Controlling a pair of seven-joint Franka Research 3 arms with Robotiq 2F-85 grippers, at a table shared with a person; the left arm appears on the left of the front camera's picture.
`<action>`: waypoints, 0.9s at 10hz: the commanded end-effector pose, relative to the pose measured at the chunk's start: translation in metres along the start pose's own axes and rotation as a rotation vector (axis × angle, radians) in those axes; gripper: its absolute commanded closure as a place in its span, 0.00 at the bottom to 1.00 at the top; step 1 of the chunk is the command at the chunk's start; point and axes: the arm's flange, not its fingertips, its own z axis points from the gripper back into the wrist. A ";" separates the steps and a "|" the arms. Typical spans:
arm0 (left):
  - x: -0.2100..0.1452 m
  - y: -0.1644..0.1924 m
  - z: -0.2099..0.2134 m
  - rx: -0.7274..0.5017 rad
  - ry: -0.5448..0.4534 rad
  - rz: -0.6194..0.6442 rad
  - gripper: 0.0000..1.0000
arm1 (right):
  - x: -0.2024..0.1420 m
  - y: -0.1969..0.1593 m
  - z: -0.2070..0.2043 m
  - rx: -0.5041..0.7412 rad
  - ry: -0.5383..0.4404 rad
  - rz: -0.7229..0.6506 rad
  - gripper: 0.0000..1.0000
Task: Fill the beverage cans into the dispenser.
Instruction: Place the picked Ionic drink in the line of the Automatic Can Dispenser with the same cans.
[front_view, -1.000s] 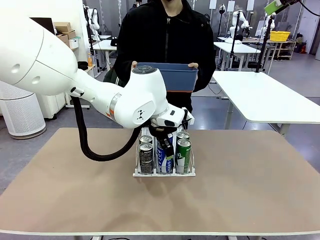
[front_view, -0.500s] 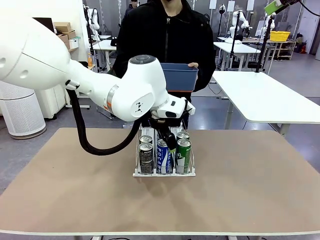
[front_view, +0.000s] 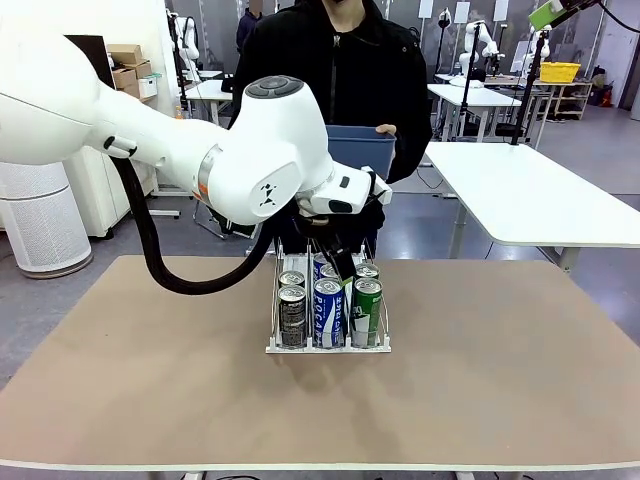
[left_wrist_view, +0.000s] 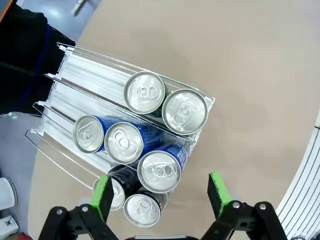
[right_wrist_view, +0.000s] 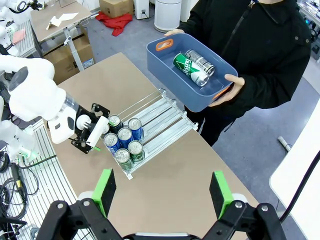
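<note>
Seven cans (left_wrist_view: 155, 170) sit in the dispenser (left_wrist_view: 85, 67). Two more (right_wrist_view: 192, 62) wait in the far tub (right_wrist_view: 175, 82). My left gripper (left_wrist_view: 160, 190) and right gripper (right_wrist_view: 162, 192) gape wide, both empty.

**Camera Placement**
Front view looks down at a slant across the table (front_view: 500, 385) toward the far side. Left wrist view looks straight down, close above the dispenser (left_wrist_view: 85, 70). Right wrist view looks down from high. All share the dispenser.

Brown tabletop (front_view: 500, 380) w/ pale front edge, dispenser (front_view: 328, 347) standing directly on it, approx. mid-width, back end near far edge, lanes running front-to-back, white base flat on surface
</note>
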 end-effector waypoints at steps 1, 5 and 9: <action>-0.007 -0.017 0.009 0.062 -0.002 -0.007 0.00 | 0.000 0.000 0.000 0.000 0.000 -0.002 0.00; -0.001 -0.006 0.007 0.020 -0.002 -0.009 0.00 | 0.000 0.000 0.000 0.000 0.000 -0.002 0.00; -0.001 -0.006 0.007 0.020 -0.002 -0.009 0.00 | 0.000 0.000 0.000 0.000 0.000 -0.002 0.00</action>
